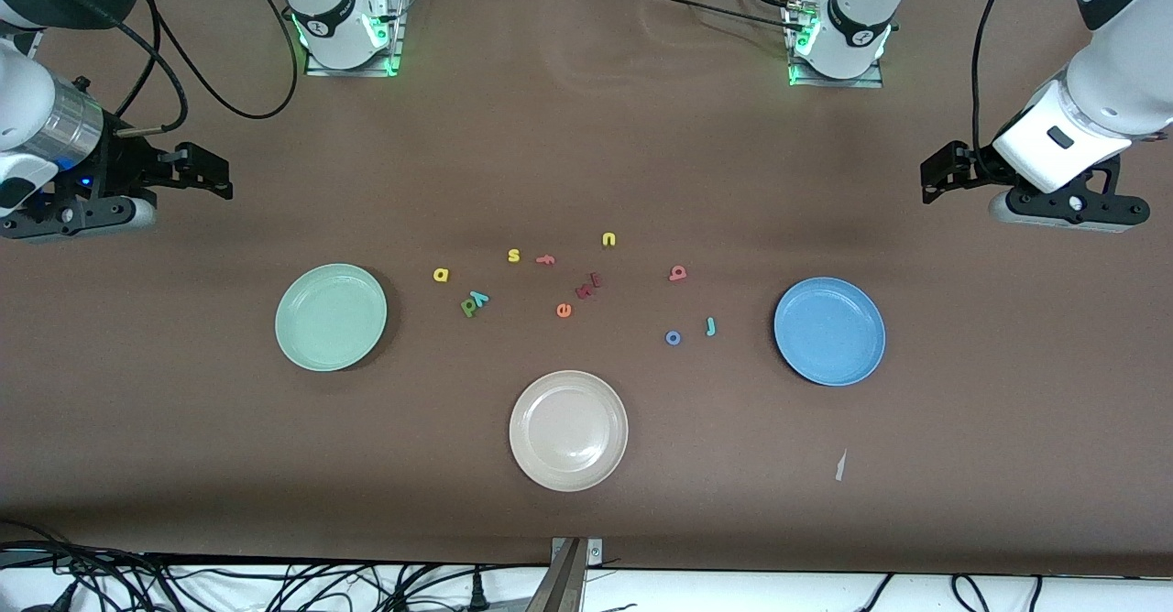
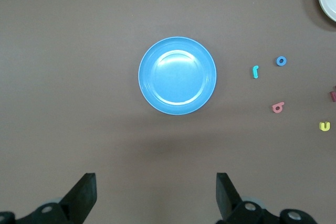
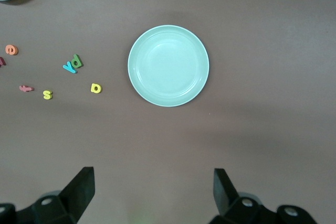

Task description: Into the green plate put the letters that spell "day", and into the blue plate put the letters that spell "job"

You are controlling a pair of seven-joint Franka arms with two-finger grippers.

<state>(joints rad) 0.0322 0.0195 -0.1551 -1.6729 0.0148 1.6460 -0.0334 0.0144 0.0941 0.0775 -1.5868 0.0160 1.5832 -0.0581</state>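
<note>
The pale green plate (image 1: 331, 317) (image 3: 168, 65) lies empty toward the right arm's end. Beside it are the yellow "a" (image 1: 441, 274) (image 3: 95, 88), the dark green "d" (image 1: 469, 307) (image 3: 77, 61) and the teal "y" (image 1: 479, 298) touching the "d". The blue plate (image 1: 829, 331) (image 2: 177, 75) lies empty toward the left arm's end. The teal "j" (image 1: 710, 325) (image 2: 255, 71), blue "o" (image 1: 673, 338) (image 2: 281, 61) and salmon "b" (image 1: 677, 272) (image 2: 277, 107) lie beside it. My right gripper (image 1: 213, 175) (image 3: 154, 190) and left gripper (image 1: 939, 172) (image 2: 156, 192) hover open and empty over bare table at their own ends.
A beige plate (image 1: 568, 430) lies nearest the front camera, between the two others. Spare letters lie mid-table: yellow "s" (image 1: 513, 255), salmon "f" (image 1: 545, 259), yellow "u" (image 1: 608, 239), dark red "k" (image 1: 586, 289), orange "e" (image 1: 564, 311). A paper scrap (image 1: 840, 465) lies near the blue plate.
</note>
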